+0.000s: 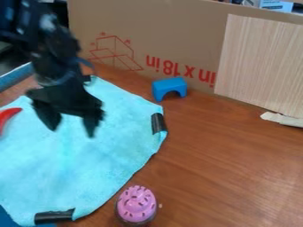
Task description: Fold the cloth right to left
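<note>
The light blue cloth [77, 159] lies spread over the left half of the brown table, with black clips or tape at its right edge, bottom edge and near its top. Above the upper left part of the cloth hangs the black gripper [72, 128], its two fingers spread apart with nothing between them. Cloth shows beneath and between the fingers; the height above it is hard to judge.
A red curved object [7, 117] rests at the cloth's left. A blue arch block [169, 88] stands beyond the upper right edge, and a pink cupcake-like toy [137, 205] sits near the lower right edge. Behind stands a cardboard wall [177, 26].
</note>
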Robot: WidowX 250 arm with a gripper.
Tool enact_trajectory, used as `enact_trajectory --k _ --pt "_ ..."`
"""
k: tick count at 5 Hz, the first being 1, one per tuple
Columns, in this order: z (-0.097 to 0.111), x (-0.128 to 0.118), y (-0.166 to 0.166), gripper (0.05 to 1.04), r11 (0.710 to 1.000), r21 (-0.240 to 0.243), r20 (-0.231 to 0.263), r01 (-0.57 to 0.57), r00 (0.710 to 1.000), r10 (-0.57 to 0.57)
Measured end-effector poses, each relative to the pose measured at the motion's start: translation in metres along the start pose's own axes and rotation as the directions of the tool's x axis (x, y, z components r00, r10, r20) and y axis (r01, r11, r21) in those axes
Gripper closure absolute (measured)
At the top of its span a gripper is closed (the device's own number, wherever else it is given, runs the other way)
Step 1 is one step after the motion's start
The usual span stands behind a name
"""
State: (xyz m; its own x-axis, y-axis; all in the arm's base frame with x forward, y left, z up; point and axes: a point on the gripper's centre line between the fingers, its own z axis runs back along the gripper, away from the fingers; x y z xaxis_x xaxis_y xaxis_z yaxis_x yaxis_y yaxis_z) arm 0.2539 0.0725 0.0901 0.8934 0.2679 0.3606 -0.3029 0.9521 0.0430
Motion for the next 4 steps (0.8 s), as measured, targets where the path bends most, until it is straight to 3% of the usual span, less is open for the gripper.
enact_trajectory --k 1,2,4 --pt "-0.016 0.003 -0.037 0.077 0.998 0.035 0.064 -0.045 0.997 0.043" --pt "-0.028 0.006 -0.05 0.077 0.994 0.052 0.098 -0.098 0.991 0.093" --pt "-0.028 0.032 -0.065 0.077 0.986 0.022 0.183 -0.167 0.97 0.161"
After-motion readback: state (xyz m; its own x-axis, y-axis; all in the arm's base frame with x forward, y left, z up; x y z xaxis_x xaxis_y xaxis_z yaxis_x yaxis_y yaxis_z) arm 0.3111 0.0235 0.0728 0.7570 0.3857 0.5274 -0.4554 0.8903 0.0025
